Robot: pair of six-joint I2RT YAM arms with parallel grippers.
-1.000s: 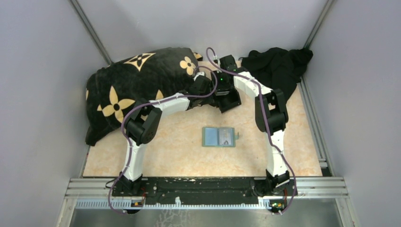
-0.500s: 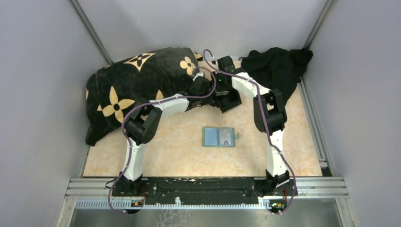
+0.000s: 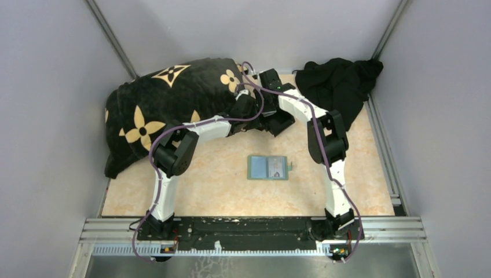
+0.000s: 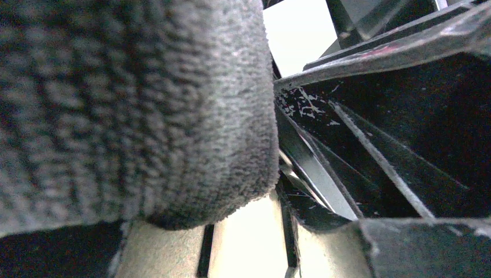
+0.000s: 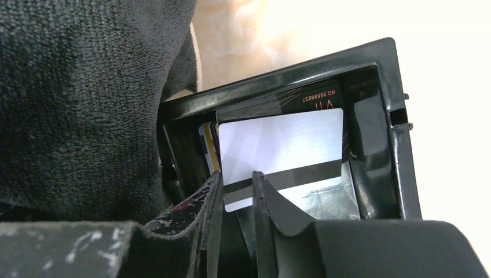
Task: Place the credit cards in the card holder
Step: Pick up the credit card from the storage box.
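Swinging left toward the blanket [image 3: 162, 104], the right gripper [image 5: 238, 179] now hangs over the black box [image 5: 370, 75], jaws narrowed but apart. A silvery credit card [image 5: 281, 145] stands straight ahead, long edge across them. The left gripper [image 3: 246, 105] is partly closed. The card holder [image 3: 267, 167] lies open on the tabletop [image 3: 220, 185], well apart.

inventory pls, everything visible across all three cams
card holder: 1, grey-green, flat at mid-table
silver card: 1, silver with black stripe, frontmost in the box
other cards: at least 2, one dark, one yellow-edged, behind the silver one
black box: 1, black, far centre, against the blanket
blanket: 1, black with gold flowers, far left
black cloth: 1, far right corner
table: 1, pale orange marbled
left arm, right arm: white and black, reaching to the box
right gripper: jaws straddling the silver card's left edge
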